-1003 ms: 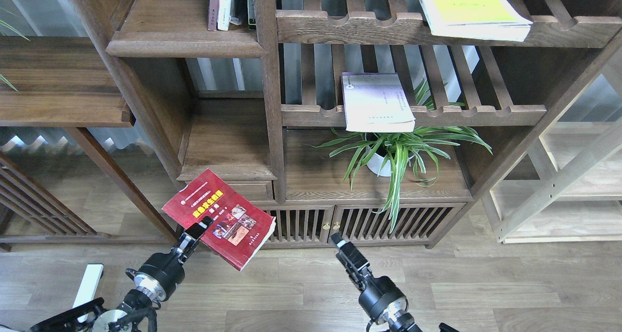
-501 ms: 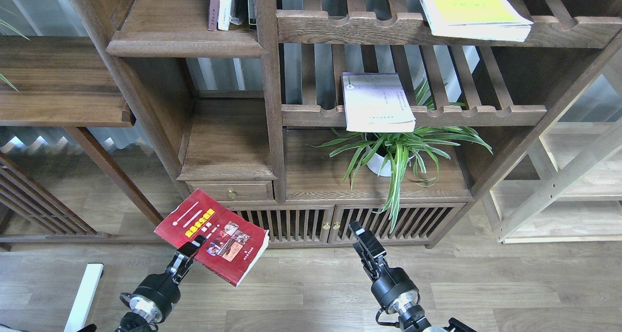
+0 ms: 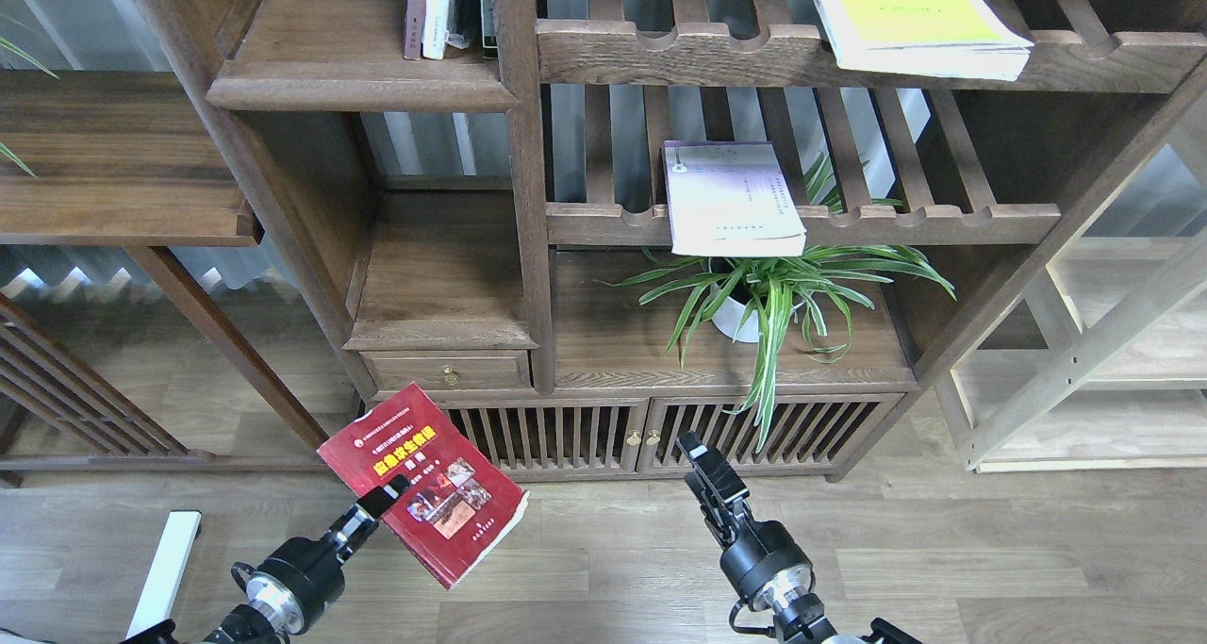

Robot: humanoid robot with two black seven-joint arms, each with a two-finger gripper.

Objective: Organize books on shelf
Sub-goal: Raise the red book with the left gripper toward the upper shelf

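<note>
My left gripper (image 3: 384,501) is shut on the lower left edge of the dark red book (image 3: 429,484) and holds it tilted in the air, in front of and below the drawer. The white-lavender book (image 3: 731,201) lies on the middle slatted rack and overhangs its front rail. The yellow-green book (image 3: 910,17) lies on the top slatted rack at the right. The solid shelf with the moulded front edge (image 3: 358,86) is at the upper left and carries thin upright books (image 3: 429,12). My right gripper (image 3: 702,460) is empty, low in front of the cabinet doors; its fingers cannot be told apart.
A solid board with a brass-knobbed drawer (image 3: 445,372) sits just above the red book. A potted spider plant (image 3: 764,295) stands on the cabinet top under the white-lavender book. A lighter wooden frame (image 3: 1084,361) stands at the right. A white object (image 3: 168,559) lies on the floor at the left.
My left gripper has carried the red book down and away from the drawer board, uncovering the drawer, and the book has turned slightly. My right gripper moved right, then stayed still.
</note>
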